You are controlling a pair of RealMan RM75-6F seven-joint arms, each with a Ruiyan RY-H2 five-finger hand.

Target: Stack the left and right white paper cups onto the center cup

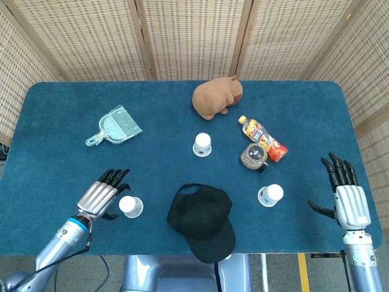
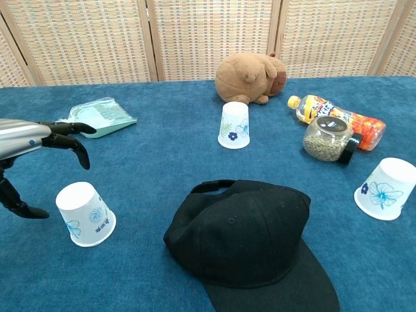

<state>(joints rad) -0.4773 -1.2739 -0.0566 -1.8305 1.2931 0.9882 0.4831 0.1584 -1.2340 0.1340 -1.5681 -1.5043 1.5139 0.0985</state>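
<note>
Three white paper cups with blue flowers stand upside down on the blue table. The left cup (image 1: 130, 206) (image 2: 86, 214) is near the front left, the center cup (image 1: 202, 145) (image 2: 234, 125) stands further back, and the right cup (image 1: 270, 195) (image 2: 385, 188) is at the front right. My left hand (image 1: 102, 194) (image 2: 40, 140) hovers open just left of the left cup, fingers spread and not touching it. My right hand (image 1: 347, 199) is open near the table's right edge, well right of the right cup; the chest view does not show it.
A black cap (image 1: 202, 220) (image 2: 250, 238) lies at the front between the left and right cups. Behind are a plush capybara (image 1: 217, 97), an orange bottle (image 1: 262, 138), a jar of seeds (image 1: 253, 156) and a mint dustpan (image 1: 115, 125).
</note>
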